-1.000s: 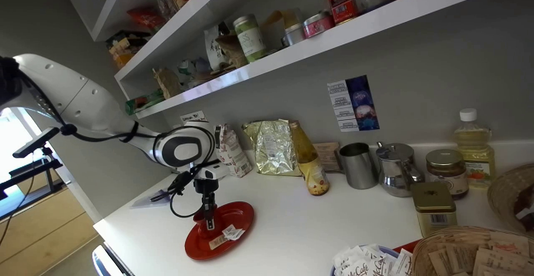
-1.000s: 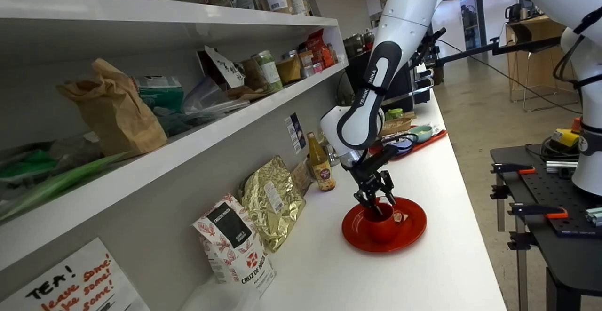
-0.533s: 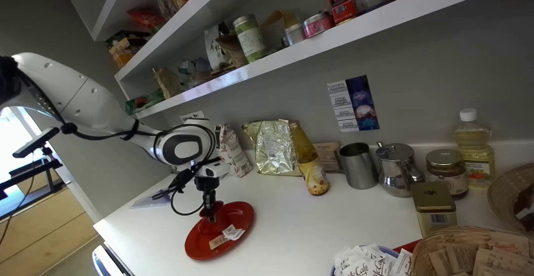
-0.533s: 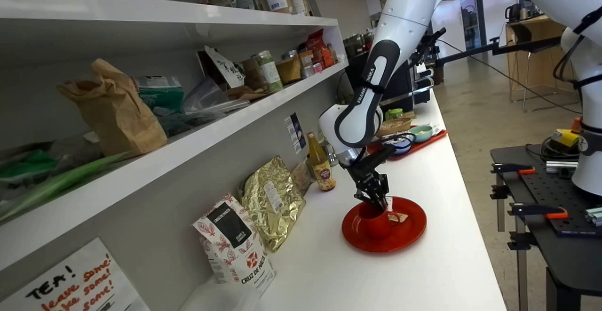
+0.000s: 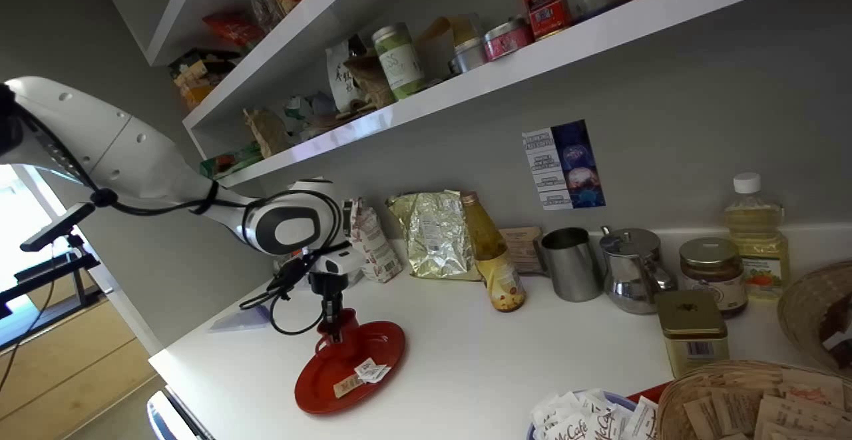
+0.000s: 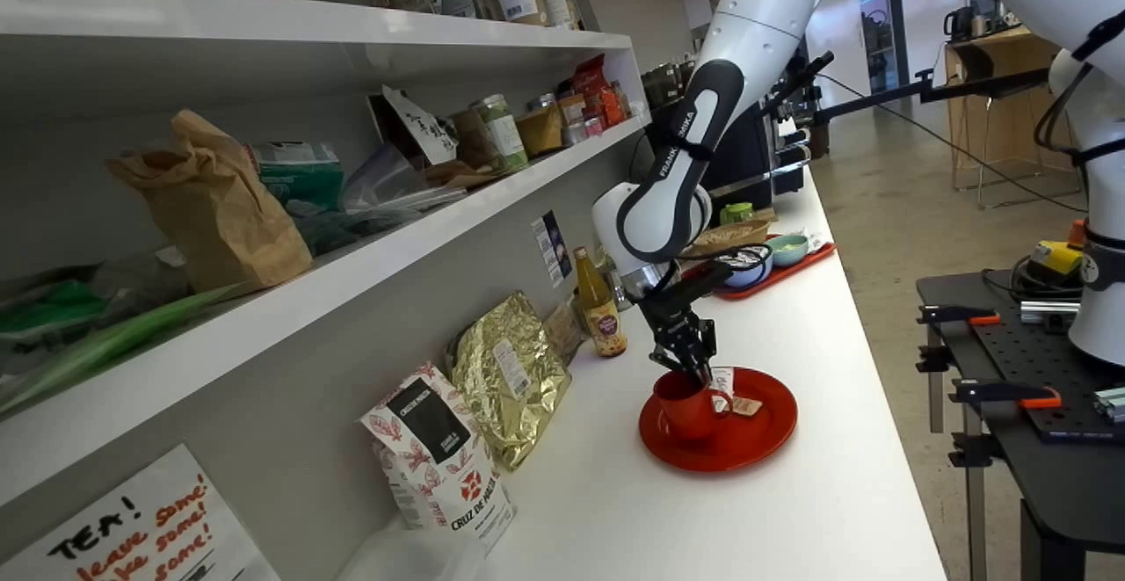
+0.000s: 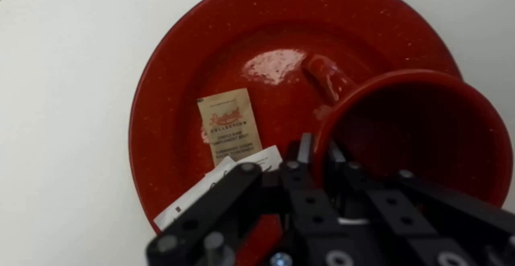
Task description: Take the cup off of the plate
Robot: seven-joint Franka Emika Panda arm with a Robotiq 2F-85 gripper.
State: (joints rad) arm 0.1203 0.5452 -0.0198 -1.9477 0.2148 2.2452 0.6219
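A red cup (image 7: pixel 418 74) with a handle stands over the glossy red plate (image 7: pixel 173 73). My gripper (image 7: pixel 320 149) is shut on the cup's rim wall, one finger inside and one outside, close to the handle. In both exterior views the cup (image 6: pixel 684 412) hangs under the gripper (image 6: pixel 700 377) and looks slightly raised. Whether its base still touches the plate (image 6: pixel 760 436) I cannot tell. A tan sugar packet (image 7: pixel 229 123) and white packets (image 7: pixel 219 181) lie on the plate beside it.
Along the wall stand a patterned bag (image 6: pixel 439 453), a gold foil bag (image 6: pixel 505 379) and a yellow bottle (image 6: pixel 602 308). Further along are a metal pitcher (image 5: pixel 571 263) and a basket of packets (image 5: pixel 752 400). A loaded shelf (image 5: pixel 426 100) runs above the counter.
The gripper has closed on the cup's rim. Cup and gripper have since shifted upward and toward the wall side, and the cup has turned so its handle shows. The plate and packets have stayed put.
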